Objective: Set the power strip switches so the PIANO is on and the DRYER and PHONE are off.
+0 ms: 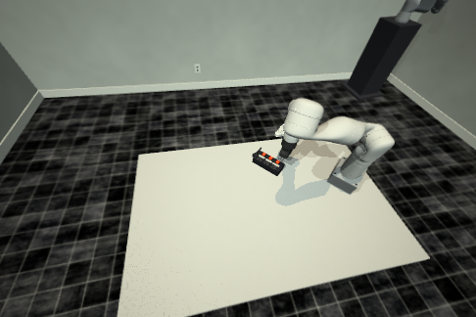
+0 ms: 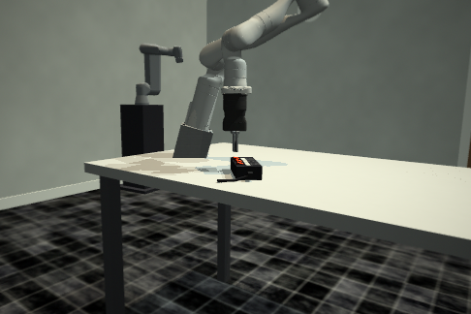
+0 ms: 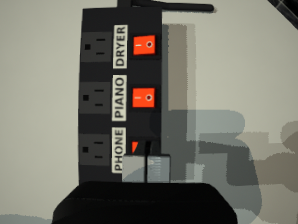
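Observation:
A black power strip lies flat on the white table, right way up. It also shows in the top view and the exterior view. It has three red rocker switches labelled DRYER, PIANO and PHONE. My gripper is shut and empty, pointing straight down. Its fingertips stand just above the PHONE switch and hide most of it. In the exterior view the gripper hangs a little above the strip's PHONE end. A short black cord stub sticks out of the strip's far end.
The arm's base stands on the table to the right of the strip. A black pedestal with a second arm stands on the floor beyond the table. The table's edge is close to the strip in the exterior view.

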Controlling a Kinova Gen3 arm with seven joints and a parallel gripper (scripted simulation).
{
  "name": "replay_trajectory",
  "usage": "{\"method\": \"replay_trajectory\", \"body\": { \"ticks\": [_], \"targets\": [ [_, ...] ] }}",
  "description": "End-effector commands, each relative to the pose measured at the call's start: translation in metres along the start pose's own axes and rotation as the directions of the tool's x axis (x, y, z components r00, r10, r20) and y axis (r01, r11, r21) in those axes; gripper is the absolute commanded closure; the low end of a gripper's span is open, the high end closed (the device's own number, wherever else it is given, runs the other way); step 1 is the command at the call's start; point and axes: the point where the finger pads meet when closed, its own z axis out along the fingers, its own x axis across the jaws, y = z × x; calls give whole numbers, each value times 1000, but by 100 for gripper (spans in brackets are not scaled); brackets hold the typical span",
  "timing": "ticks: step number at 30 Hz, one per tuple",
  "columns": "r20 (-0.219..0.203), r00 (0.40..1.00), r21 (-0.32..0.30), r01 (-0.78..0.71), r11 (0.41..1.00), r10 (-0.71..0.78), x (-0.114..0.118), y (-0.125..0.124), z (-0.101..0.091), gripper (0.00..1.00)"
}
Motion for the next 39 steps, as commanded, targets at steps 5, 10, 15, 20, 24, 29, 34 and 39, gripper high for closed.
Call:
{"method": "replay_trajectory", "body": {
  "ticks": [5, 10, 15, 20, 24, 29, 34, 39],
  "targets": [
    [-3, 1000, -2, -2, 1000, 2, 1, 1, 7, 100],
    [-3, 1000, -2, -2, 1000, 2, 1, 1, 10, 100],
    [-3, 1000, -2, -2, 1000, 2, 1, 1, 12, 100],
    [-3, 1000, -2, -2, 1000, 2, 1, 1, 12, 100],
    [-3, 1000, -2, -2, 1000, 2, 1, 1, 12, 100],
    [-3, 1000, -2, -2, 1000, 2, 1, 1, 12, 100],
    [-3, 1000, -2, -2, 1000, 2, 1, 1, 12, 100],
    [-3, 1000, -2, -2, 1000, 2, 1, 1, 12, 100]
  ]
}}
